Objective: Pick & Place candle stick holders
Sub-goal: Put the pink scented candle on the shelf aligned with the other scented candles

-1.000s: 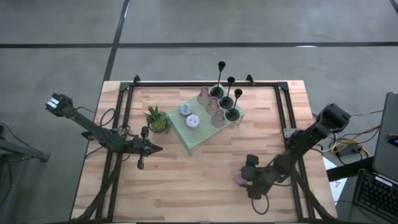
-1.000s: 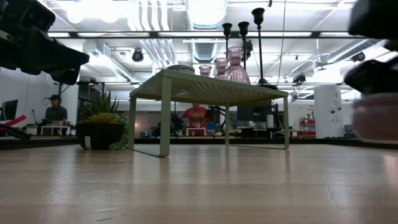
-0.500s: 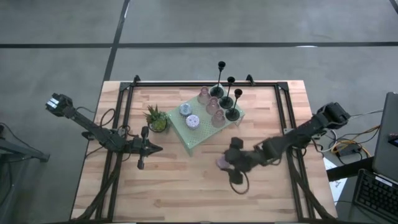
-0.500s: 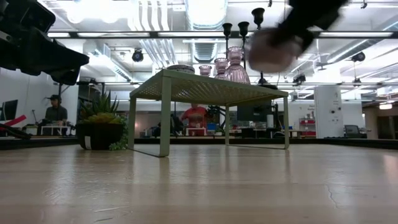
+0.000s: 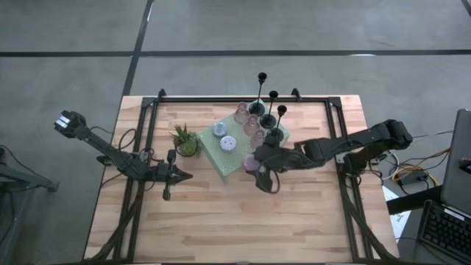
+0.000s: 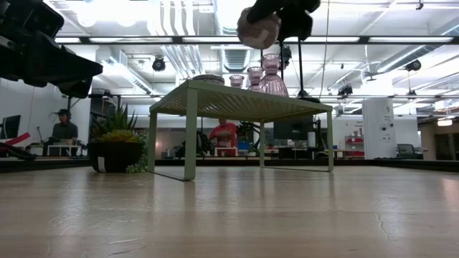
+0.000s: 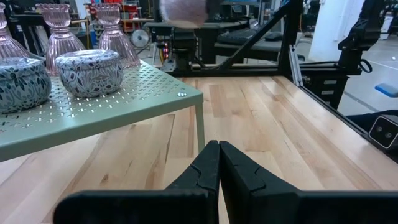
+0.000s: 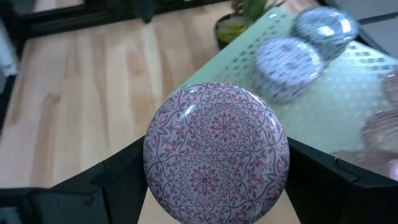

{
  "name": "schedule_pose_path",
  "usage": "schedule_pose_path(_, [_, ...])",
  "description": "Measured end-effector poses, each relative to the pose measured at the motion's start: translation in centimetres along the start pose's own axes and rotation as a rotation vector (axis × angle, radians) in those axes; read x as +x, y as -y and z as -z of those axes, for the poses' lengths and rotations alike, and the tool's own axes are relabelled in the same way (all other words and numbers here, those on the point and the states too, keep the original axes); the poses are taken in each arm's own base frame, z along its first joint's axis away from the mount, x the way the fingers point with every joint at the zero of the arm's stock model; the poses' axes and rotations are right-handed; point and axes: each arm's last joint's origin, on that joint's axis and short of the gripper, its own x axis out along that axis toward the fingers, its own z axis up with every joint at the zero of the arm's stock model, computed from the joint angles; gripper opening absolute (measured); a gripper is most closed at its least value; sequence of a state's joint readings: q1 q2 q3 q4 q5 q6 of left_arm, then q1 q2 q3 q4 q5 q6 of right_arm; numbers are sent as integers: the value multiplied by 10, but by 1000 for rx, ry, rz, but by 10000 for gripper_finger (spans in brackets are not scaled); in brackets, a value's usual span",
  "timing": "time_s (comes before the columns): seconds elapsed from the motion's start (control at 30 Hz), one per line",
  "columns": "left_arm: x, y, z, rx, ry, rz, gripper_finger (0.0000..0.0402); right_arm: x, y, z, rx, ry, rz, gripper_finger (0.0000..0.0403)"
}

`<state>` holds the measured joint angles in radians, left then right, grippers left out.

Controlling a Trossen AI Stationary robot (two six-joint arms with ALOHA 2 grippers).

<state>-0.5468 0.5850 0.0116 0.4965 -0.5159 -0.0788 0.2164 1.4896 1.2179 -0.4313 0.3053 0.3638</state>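
Observation:
My right gripper (image 5: 254, 163) grips a low round puck with a pink flower pattern (image 8: 216, 151). It holds the puck in the air by the near right edge of the pale green perforated stand (image 5: 234, 163). The puck also shows high up in the low view (image 6: 258, 29). On the stand rest two more pucks (image 5: 219, 130) (image 5: 228, 143), three pinkish glass cups (image 5: 252, 125) and three slim black sticks on round bases (image 5: 266, 120). My left gripper (image 5: 188, 175) is shut and empty, just left of the stand above the table. My right gripper pinches the puck's round side wall (image 8: 149, 163) between its two fingers (image 8: 121, 177), one on each opposite side. The fingers come slanting down from the table's right side. The puck is lifted clear, above the height of the stand's top, and its patterned top faces the wrist camera.
A small spiky green potted plant (image 5: 185, 140) stands left of the stand. A black frame (image 5: 151, 110) runs along the table's far, left and right sides. Bare wood (image 5: 221, 221) lies in the near half of the table.
My right gripper has carried the pink puck from low over the table's near right part, up and toward the far left. It is now by the stand's near right edge and higher than the stand's top. It has kept its grip on the puck.

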Motion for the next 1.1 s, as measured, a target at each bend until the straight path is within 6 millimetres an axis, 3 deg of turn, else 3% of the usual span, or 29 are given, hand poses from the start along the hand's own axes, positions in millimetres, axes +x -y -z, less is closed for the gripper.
schedule_pose_path(0.63, [0, 0, 1, 5, -8, -1, 12, 59, 9, -18, 5, -177, 79, 306])
schedule_pose_path(1.1, [0, 0, 2, 11, -19, -2, 12, 65, 30, -25, 47, -188, 101, 306])
